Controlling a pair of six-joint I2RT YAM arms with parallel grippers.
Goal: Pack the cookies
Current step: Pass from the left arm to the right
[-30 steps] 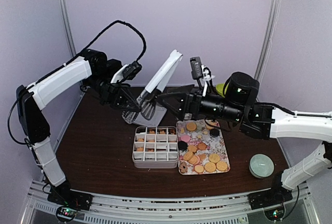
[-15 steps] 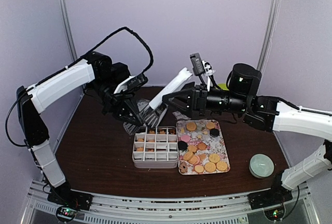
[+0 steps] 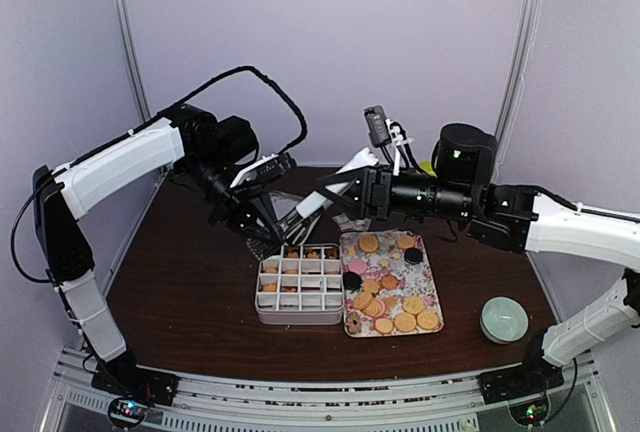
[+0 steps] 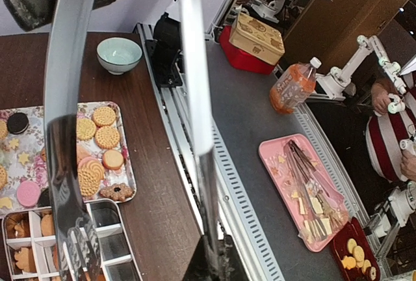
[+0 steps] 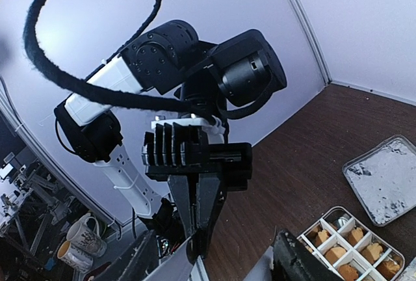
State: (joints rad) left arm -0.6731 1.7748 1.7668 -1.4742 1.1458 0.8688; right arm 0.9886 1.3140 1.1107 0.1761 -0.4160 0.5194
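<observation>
Where the left arm reaches over the bench (image 3: 190, 282), we see the left fingers (image 3: 263, 222) clamped together on the lower end of the metal tongs (image 3: 303, 209), which slant up to the right. The right fingers (image 3: 328, 190) stand apart on either side of the tongs' upper end, a gap showing. Below them, a divided box (image 3: 298, 316) holds cookies in some cells. Most of the cookies (image 3: 405, 320) lie on the floral tray (image 3: 428, 277) just beside it. A pale bowl (image 3: 503, 319) sits well apart, farther right.
</observation>
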